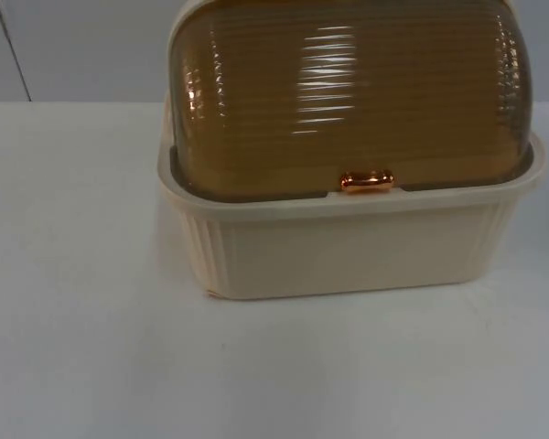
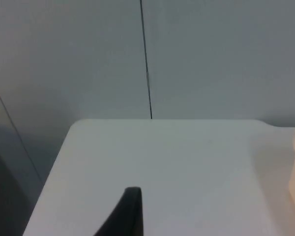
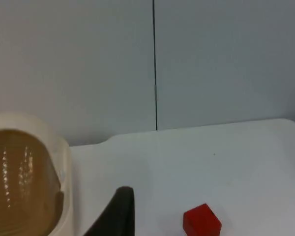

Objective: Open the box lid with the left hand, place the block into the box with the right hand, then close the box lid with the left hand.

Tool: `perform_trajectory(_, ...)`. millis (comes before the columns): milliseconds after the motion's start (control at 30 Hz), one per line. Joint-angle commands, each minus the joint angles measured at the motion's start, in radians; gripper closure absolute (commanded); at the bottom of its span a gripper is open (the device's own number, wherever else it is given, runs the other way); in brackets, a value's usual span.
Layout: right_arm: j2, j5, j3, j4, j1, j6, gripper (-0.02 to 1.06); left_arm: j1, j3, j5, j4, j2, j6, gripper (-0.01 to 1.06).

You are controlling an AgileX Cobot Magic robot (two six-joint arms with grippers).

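The cream box (image 1: 348, 247) sits on the white table (image 1: 82, 347) with its amber ribbed lid (image 1: 348, 91) down and the copper handle (image 1: 367, 180) at the front rim; what it holds is hidden. The red block (image 3: 201, 220) lies on the table beside it, near the right gripper (image 3: 119, 211). The left gripper (image 2: 125, 214) waits over bare table at the box's other side, and I cannot tell how wide either one stands.

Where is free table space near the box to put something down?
Bare table lies in front of the cream box and to its left. On its other side, the red block takes some room; the lid is shut.
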Motion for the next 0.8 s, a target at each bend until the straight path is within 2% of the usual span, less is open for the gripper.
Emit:
perform_trajectory(0, 0.069, -0.03, -0.022, -0.017, 0.005, 0.021, -0.01, -0.005, -0.053, -0.044, 0.005, 0.065, -0.007, 0.0)
perform_trajectory(167, 0.193, -0.123, -0.026, -0.017, 0.005, 0.021, -0.01, -0.005, -0.105, -0.125, 0.009, 0.182, -0.007, 0.0)
perform_trajectory(333, 0.237, -0.128, -0.027, -0.017, 0.005, 0.021, -0.01, -0.005, -0.107, -0.137, -0.006, 0.265, 0.002, 0.0)
perform_trajectory(433, 0.25, -0.136, -0.027, -0.026, 0.005, 0.014, -0.01, -0.005, -0.107, -0.137, -0.051, 0.308, 0.056, 0.0)
perform_trajectory(467, 0.25, -0.139, -0.027, -0.035, 0.005, 0.014, -0.01, -0.016, -0.107, -0.137, -0.078, 0.33, 0.108, 0.0)
perform_trajectory(567, 0.249, -0.14, -0.027, -0.037, 0.005, 0.014, -0.01, -0.102, -0.107, -0.141, -0.126, 0.404, 0.236, 0.0)
perform_trajectory(600, 0.249, -0.14, -0.027, -0.04, 0.005, 0.014, -0.01, -0.14, -0.107, -0.141, -0.131, 0.43, 0.256, 0.0)
perform_trajectory(633, 0.249, -0.14, -0.027, -0.04, 0.005, 0.014, -0.01, -0.14, -0.107, -0.141, -0.131, 0.43, 0.256, 0.0)
perform_trajectory(700, 0.249, -0.136, -0.027, -0.045, 0.005, 0.014, -0.01, -0.241, -0.107, -0.137, -0.128, 0.496, 0.292, 0.0)
perform_trajectory(767, 0.249, -0.134, -0.027, -0.045, 0.005, 0.014, -0.01, -0.402, -0.107, -0.149, -0.125, 0.574, 0.331, 0.0)
